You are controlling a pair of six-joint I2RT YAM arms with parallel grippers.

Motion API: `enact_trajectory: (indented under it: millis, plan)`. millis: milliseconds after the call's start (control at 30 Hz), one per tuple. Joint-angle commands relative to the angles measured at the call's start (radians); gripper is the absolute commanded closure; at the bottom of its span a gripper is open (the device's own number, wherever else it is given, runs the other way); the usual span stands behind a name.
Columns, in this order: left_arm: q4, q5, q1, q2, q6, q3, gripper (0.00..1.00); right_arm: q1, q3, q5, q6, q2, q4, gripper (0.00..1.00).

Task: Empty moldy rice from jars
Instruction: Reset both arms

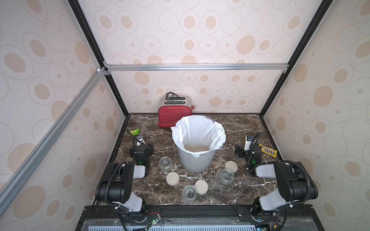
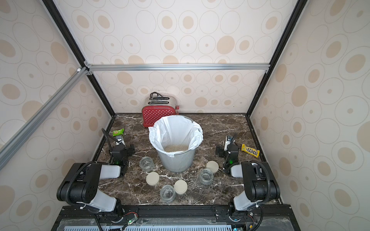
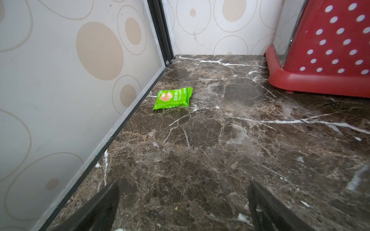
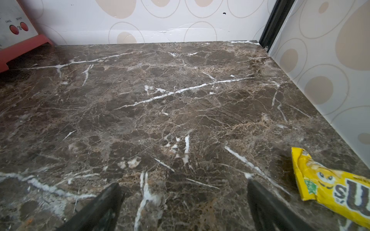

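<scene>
Three clear glass jars stand open on the marble table in both top views: one at the left point(image 1: 165, 164), one at the right point(image 1: 226, 176), one at the front point(image 1: 189, 193). Each looks clear inside. Their beige lids point(image 1: 172, 178) point(image 1: 231, 166) point(image 1: 201, 186) lie beside them. The moldy rice point(image 1: 197, 148) is a pale mass at the bottom of the grey bin's white liner point(image 1: 200, 128). My left gripper point(image 1: 140, 147) point(image 3: 183, 186) stays open over bare table left of the bin. My right gripper point(image 1: 247, 149) point(image 4: 183, 186) is open on the bin's right. Neither holds anything.
A red dotted toaster point(image 1: 174, 116) stands behind the bin against the back wall. A green snack packet point(image 3: 173, 98) lies near the left wall. A yellow candy bag point(image 4: 332, 188) lies by the right wall, close to my right gripper. Stray grains dot the table near the jars.
</scene>
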Motion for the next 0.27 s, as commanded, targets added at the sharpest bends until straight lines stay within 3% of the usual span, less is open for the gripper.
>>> enact_trajectory:
  millis: [0, 233]
  plan:
    - [0.014, 0.002, 0.008, 0.003, -0.004, 0.018, 0.01, 0.001, 0.016, -0.005, -0.012, -0.007, -0.003, 0.0]
    - [0.013, 0.003, 0.008, 0.003, -0.004, 0.018, 0.01, 0.014, 0.03, 0.006, -0.028, 0.0, -0.02, 0.0]
